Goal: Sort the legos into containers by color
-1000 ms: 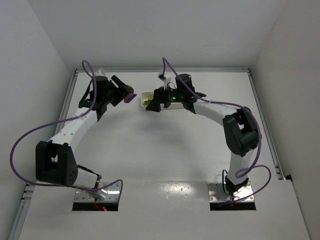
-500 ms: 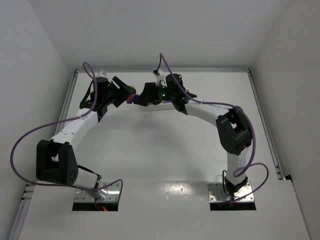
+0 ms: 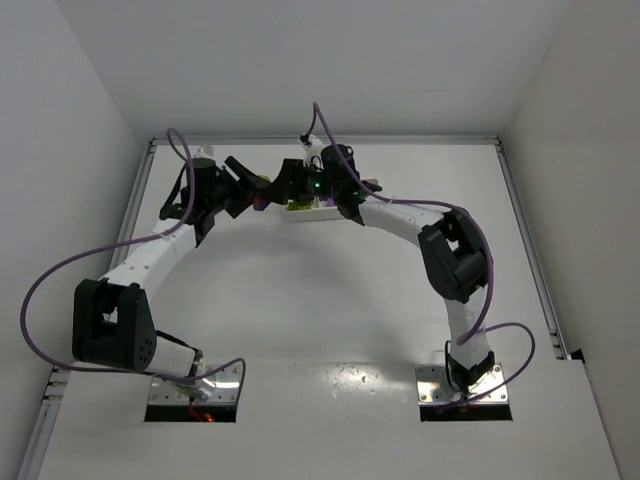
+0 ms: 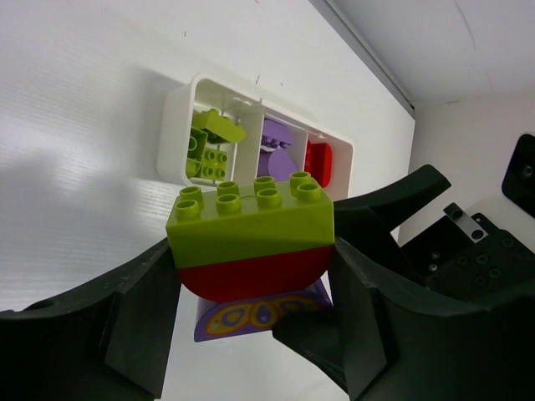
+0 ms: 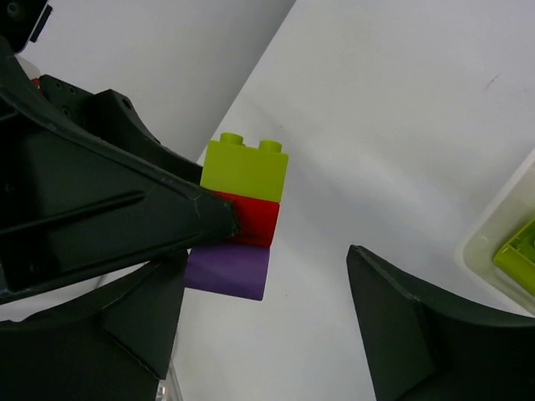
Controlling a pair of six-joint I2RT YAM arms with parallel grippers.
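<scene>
The left arm (image 3: 150, 255) rises from its base, bends at the elbow near the left edge of the table (image 3: 300, 300), and reaches toward the far side. Its wrist is turned toward the middle. The left gripper (image 4: 251, 284) is clamped on a stack (image 4: 251, 238) of three toy bricks held off the table: lime green on top, red in the middle, purple underneath. One finger presses each side of the stack.

The right arm (image 3: 410, 220) bends at the elbow on the right, then stretches up and leftward across the far part of the table. The right gripper (image 5: 269, 267) sits just beside the left one. Its fingers (image 5: 401, 334) are spread wide and hold nothing, and the stack sits ahead of the gap between them. Whether one finger brushes the purple brick cannot be told.

The white tray (image 4: 171, 142) lies on the table near both grippers, partly under the right wrist in the top view. Its three compartments hold lime green bricks (image 4: 209, 146) at one end, a purple piece (image 4: 280, 138) in the middle and a red brick (image 4: 319, 163) at the other end.
</scene>
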